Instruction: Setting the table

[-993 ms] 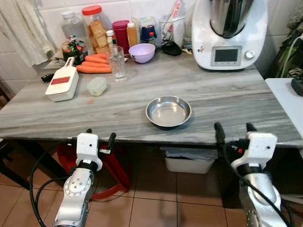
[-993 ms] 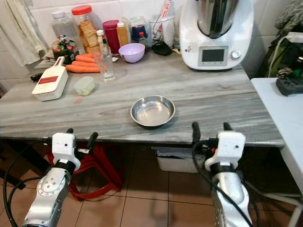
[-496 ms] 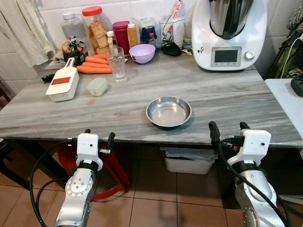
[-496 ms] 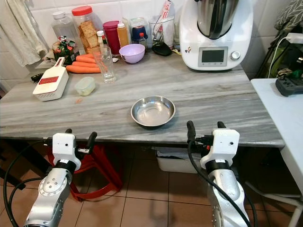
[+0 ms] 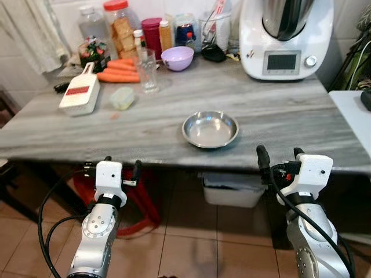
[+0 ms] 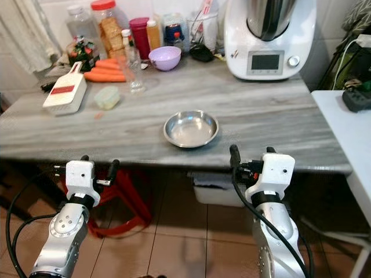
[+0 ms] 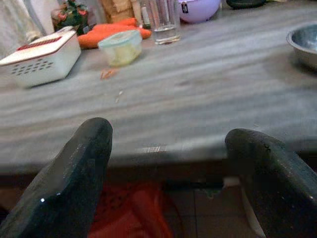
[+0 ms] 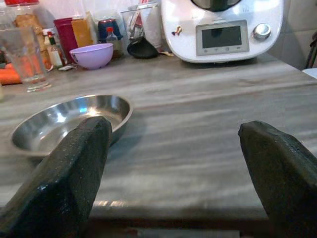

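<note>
A shallow steel bowl (image 5: 210,129) sits empty on the grey marble table (image 5: 116,130), a little in from its front edge. Farther back stand a clear drinking glass (image 5: 149,70) and a purple bowl (image 5: 177,57). My left gripper (image 5: 122,168) is open and holds nothing. It hovers just in front of the table's front edge, on the left. My right gripper (image 5: 279,155) is also open and empty, at the front edge to the right of the steel bowl. In the right wrist view the steel bowl (image 8: 69,121) lies ahead of one finger.
Along the back wall are jars and bottles (image 5: 122,26), carrots (image 5: 119,75), a white grater (image 5: 79,92), a small lidded tub (image 5: 122,98) and a large white kitchen machine (image 5: 287,35). Under the table are a red stool (image 5: 145,202) and a white bin (image 5: 232,194). A white counter (image 5: 353,116) stands at the right.
The whole view has shifted, so the camera moved and the table sits higher in the picture. My right gripper has edged a little to the left. The left gripper keeps its place.
</note>
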